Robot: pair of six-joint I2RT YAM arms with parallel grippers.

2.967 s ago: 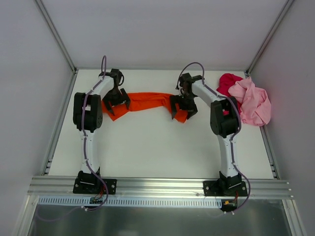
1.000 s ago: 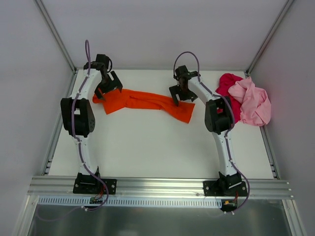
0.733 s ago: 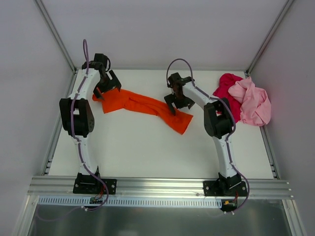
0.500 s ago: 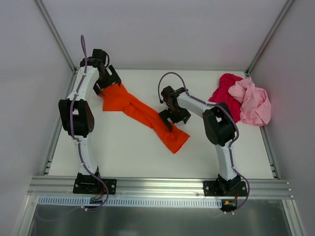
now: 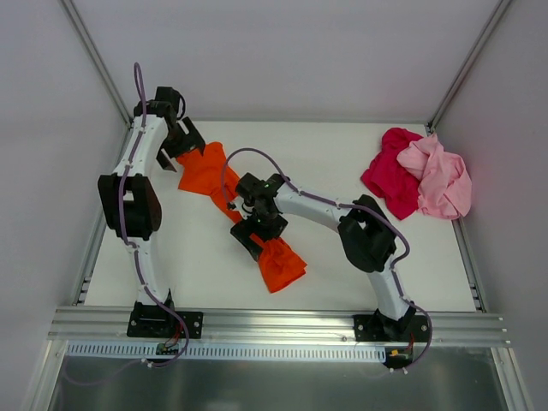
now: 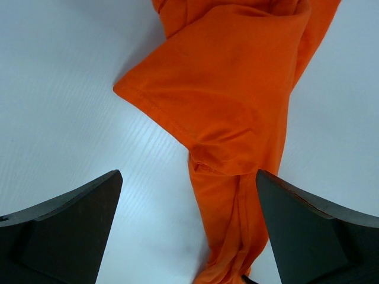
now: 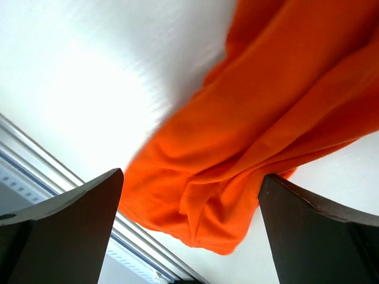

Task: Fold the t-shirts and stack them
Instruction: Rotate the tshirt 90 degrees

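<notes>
The orange t-shirt [image 5: 276,259] lies stretched in a rumpled band, running diagonally from the back left towards the front middle of the white table [image 5: 360,145]. My left gripper [image 5: 177,147] is over its back left end, jaws open, with cloth [image 6: 231,100] between the fingers. My right gripper [image 5: 253,233] is over its front part, jaws open, with bunched cloth [image 7: 254,154] between the fingers. The pink t-shirt [image 5: 443,180] and the crimson t-shirt [image 5: 387,175] lie crumpled together at the back right. The pink one partly covers the crimson one.
Grey enclosure walls stand on the left, back and right. A metal rail [image 5: 274,324] runs along the near table edge and shows in the right wrist view [image 7: 89,195]. The right arm reaches across the table's middle towards the left.
The right gripper has swung forward and to the left, and the orange shirt's right end came with it. The shirt turned from sideways to diagonal. The left gripper edged back.
</notes>
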